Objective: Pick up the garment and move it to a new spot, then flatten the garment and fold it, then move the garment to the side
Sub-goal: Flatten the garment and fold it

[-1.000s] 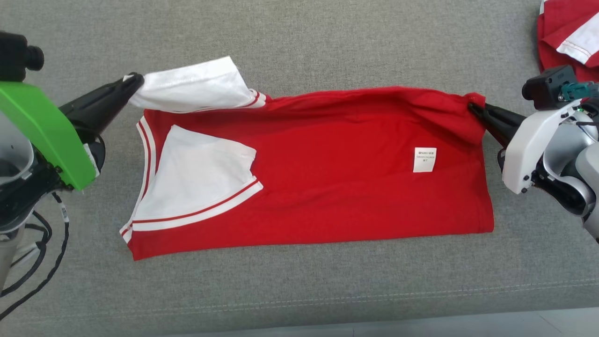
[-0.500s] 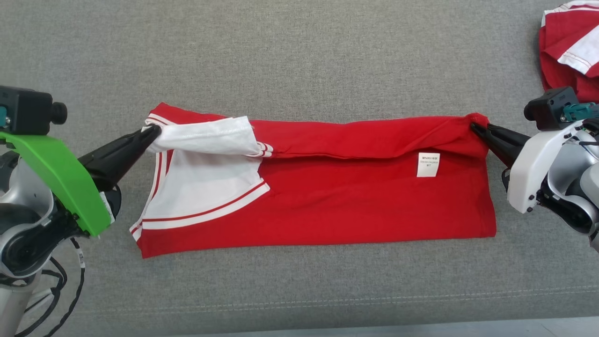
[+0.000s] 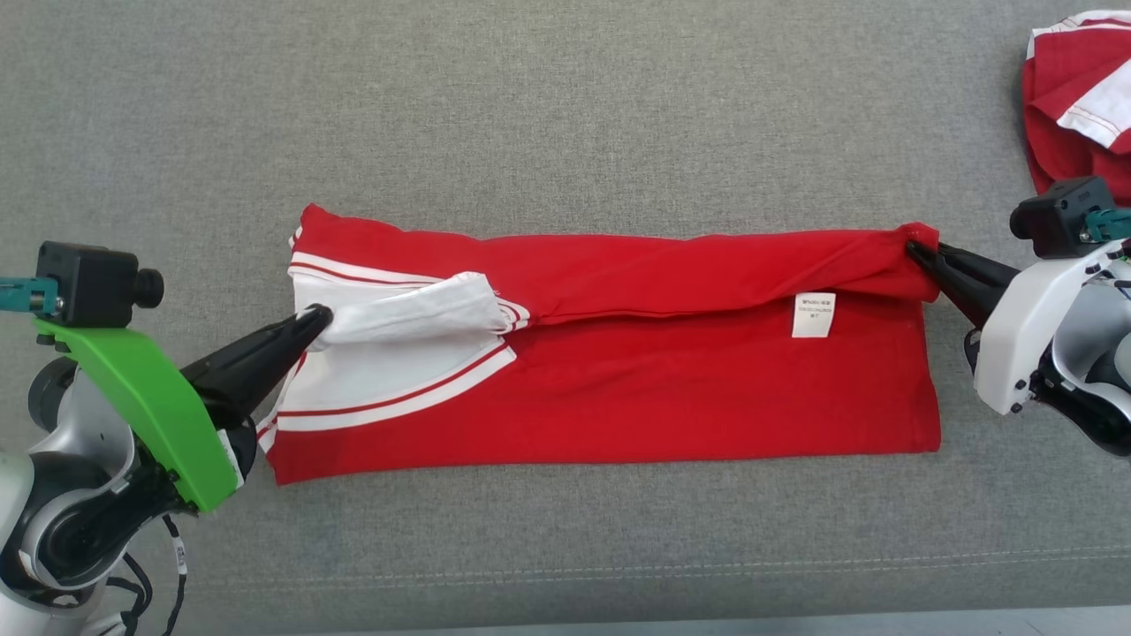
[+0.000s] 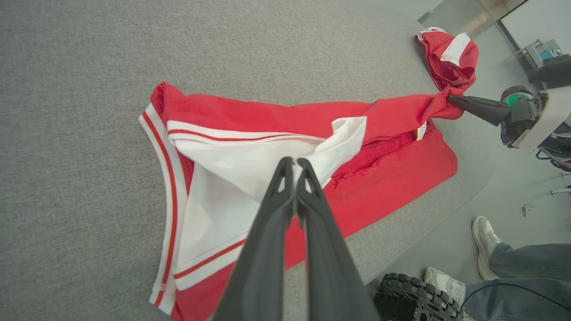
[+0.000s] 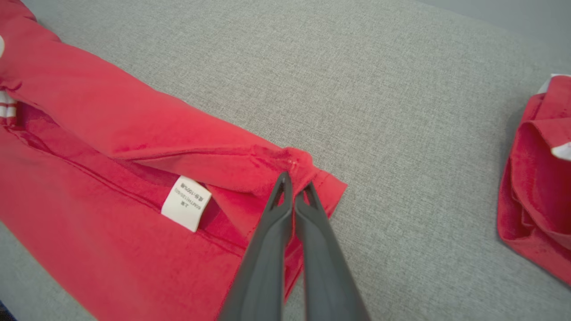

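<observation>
Though apart, two garments [image 3: 618,397] [image 3: 1069,97], two tools [image 3: 318,316] [image 3: 914,252].

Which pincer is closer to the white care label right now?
Right. The right pincer grips a corner of the red garment, close beside the care label; the left pincer holds the white sleeve at the far end.

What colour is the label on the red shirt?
The fabric label is white with dark print; see right wrist view.

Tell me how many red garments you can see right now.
2. One half-folded garment lies spread across the middle. A second, bunched garment sits at the far right corner, partly cut off by the frame edge; more could lie beyond it.
</observation>
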`<state>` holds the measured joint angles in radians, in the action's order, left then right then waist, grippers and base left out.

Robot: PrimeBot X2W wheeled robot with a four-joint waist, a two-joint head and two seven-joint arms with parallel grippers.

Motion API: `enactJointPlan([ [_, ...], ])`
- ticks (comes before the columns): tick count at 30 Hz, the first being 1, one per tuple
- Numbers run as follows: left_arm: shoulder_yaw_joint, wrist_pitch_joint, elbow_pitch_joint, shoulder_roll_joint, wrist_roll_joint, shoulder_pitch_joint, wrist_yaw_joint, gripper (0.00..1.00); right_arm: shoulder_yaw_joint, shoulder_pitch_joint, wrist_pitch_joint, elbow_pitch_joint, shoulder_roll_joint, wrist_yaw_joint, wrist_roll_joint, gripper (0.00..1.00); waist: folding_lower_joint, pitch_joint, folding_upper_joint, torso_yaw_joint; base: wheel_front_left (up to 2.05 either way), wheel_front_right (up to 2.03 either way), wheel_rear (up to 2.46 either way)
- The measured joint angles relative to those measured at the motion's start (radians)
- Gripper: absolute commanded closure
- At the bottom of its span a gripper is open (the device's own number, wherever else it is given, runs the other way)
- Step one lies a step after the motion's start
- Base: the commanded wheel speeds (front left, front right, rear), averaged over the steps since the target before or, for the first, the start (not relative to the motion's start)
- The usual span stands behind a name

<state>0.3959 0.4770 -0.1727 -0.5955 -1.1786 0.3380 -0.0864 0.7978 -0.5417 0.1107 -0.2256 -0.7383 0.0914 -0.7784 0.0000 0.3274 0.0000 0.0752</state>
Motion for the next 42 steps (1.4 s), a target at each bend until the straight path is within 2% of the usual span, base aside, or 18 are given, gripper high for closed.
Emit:
enactJointPlan([
  [14,-0.003,-0.011,-0.041,-0.013,-0.014,-0.070,0.021,1.00,-0.007,0.023,0.022,0.056,-0.045,-0.023,-0.014,1.00,0.0000,0.016,0.0000,0.012,0.00,0.00,0.00],
  [23,-0.009,-0.021,-0.041,-0.018,-0.014,-0.093,0.030,1.00,-0.004,0.038,0.033,0.086,-0.049,-0.030,-0.014,1.00,0.0000,0.035,0.0000,0.014,0.00,0.00,0.00],
  [39,0.001,-0.028,-0.044,-0.018,-0.016,-0.126,0.031,1.00,0.029,0.053,0.083,0.117,-0.088,-0.029,-0.008,1.00,0.0000,0.024,0.0000,0.004,0.00,0.00,0.00],
  [42,0.000,-0.028,-0.039,-0.018,-0.017,-0.131,0.034,1.00,0.031,0.058,0.087,0.122,-0.091,-0.028,-0.008,0.91,0.0000,0.018,0.0000,0.004,0.00,0.00,0.00],
])
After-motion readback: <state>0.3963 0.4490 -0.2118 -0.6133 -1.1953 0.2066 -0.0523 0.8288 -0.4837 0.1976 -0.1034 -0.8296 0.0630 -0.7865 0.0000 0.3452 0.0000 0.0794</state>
